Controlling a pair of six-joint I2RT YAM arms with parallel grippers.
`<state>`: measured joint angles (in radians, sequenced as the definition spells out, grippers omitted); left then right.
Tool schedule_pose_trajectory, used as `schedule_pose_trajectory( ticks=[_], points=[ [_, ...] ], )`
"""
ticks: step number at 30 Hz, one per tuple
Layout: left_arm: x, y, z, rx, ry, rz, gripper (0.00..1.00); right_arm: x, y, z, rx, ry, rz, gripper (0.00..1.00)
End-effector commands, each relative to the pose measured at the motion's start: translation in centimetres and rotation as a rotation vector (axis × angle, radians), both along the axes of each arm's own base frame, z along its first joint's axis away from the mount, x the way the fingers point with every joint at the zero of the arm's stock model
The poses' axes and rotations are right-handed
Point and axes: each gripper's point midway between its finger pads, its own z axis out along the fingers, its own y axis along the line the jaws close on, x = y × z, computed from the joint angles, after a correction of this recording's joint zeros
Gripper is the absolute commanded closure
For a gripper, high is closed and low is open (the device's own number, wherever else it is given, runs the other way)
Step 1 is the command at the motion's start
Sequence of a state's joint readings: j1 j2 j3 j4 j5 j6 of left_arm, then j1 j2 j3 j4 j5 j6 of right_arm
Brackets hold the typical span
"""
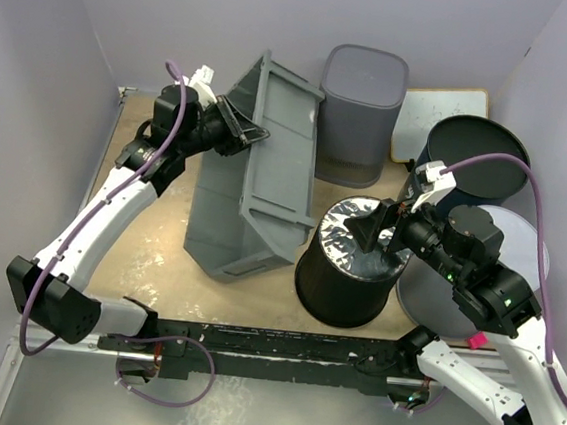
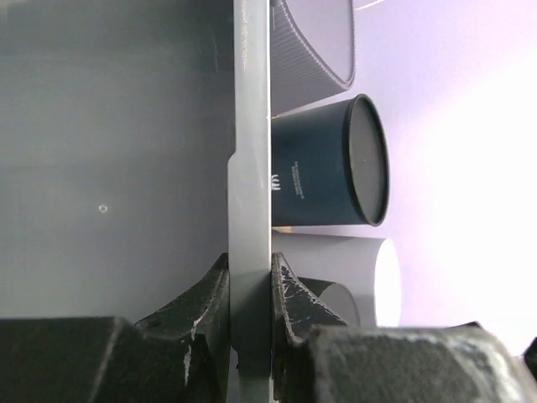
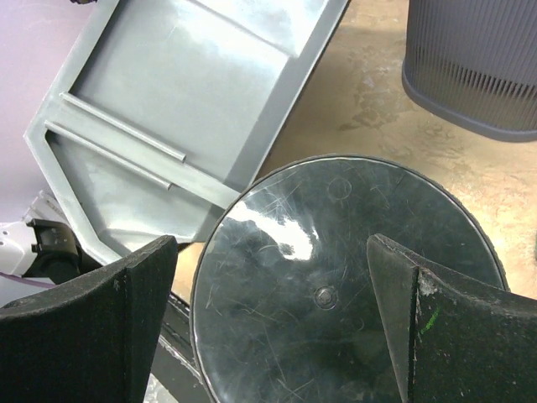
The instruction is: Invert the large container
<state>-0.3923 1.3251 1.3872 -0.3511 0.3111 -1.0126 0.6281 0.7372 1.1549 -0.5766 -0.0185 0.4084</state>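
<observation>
Robot lab test cell. Plain lavender panel walls [image 1: 33,98] box in a small wooden tabletop [image 1: 148,260] on three sides. A left arm [image 1: 102,215] and a right arm [image 1: 501,304], both white and black, are bolted to a black rail [image 1: 281,345] at the near edge. Purple cables [image 1: 183,102] loop off the wrists. The rest is staged props crowded together: gray plastic tote [image 1: 268,161], ribbed gray wastebasket [image 1: 360,99], black bucket [image 1: 342,283], dark round bin [image 1: 475,156], pale bin [image 1: 418,298]. Bare enclosure, fixed rig, mismatched containers: a manipulation data-collection setup.

Soft even light, glare on black bin [image 3: 336,277].
</observation>
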Motion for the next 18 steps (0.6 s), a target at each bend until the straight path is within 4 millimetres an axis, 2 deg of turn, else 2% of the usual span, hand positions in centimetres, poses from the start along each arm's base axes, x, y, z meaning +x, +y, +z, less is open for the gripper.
schedule_pose_trajectory(
  ticks=[1,6,9,11,15,18],
  points=[
    [-1.8,0.7,12.8,-0.267,-0.343,-0.001,1.00,-0.1,0.4,1.3,0.040,-0.041,0.018,0.04],
    [-1.7,1.7,12.2,-0.268,-0.322,0.038,1.00,-0.2,0.2,1.1,0.038,-0.037,0.013,0.04],
    [-0.7,2.4,8.8,-0.210,-0.242,0.056,1.00,-0.3,0.1,0.9,0.036,-0.036,0.010,0.04],
    [-0.7,2.5,7.2,-0.251,-0.203,0.021,1.00,-0.3,0.1,0.8,0.036,-0.035,0.011,0.04],
    [-0.1,4.2,4.9,-0.339,-0.167,-0.001,1.00,-0.4,0.0,0.6,0.032,-0.029,0.011,0.04],
    [-0.1,6.0,3.7,-0.326,-0.157,-0.004,1.00,-0.6,-0.1,0.5,0.030,-0.025,0.009,0.04]
  ],
)
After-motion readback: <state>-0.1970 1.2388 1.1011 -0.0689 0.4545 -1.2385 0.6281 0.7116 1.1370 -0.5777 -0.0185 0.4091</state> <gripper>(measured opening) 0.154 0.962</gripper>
